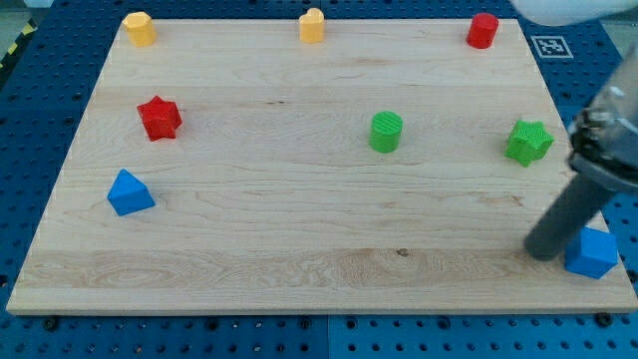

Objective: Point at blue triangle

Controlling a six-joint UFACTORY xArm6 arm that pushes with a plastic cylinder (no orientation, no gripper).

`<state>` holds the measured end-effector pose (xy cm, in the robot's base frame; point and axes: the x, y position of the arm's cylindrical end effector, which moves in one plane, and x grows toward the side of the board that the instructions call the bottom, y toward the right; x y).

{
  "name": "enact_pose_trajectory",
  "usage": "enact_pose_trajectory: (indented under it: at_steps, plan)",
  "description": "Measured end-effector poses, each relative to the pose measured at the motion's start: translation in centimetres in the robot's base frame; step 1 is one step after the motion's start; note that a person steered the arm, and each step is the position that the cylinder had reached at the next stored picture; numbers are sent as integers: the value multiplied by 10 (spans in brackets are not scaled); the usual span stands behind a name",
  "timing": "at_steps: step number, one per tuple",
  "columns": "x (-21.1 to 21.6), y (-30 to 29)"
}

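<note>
The blue triangle (130, 192) lies near the board's left edge, below the red star (159, 118). My dark rod comes in from the view's right, and my tip (541, 251) rests on the board near the bottom right corner. The tip sits just left of a second blue block (592, 252) and seems to touch it. The tip is far to the right of the blue triangle, almost the whole board's width away.
A yellow block (140, 28), another yellow block (312, 25) and a red cylinder (482, 30) stand along the top edge. A green cylinder (386, 132) stands right of centre. A green star (528, 142) sits above my tip. The wooden board (299, 249) lies on a blue pegboard.
</note>
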<state>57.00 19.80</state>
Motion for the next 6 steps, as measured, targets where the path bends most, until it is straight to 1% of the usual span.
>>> enact_pose_trajectory:
  at_steps: [1, 2, 3, 5, 6]
  plan:
    - [-16, -70]
    - [-47, -140]
    - [-76, -159]
    - [-76, -170]
    - [-76, -226]
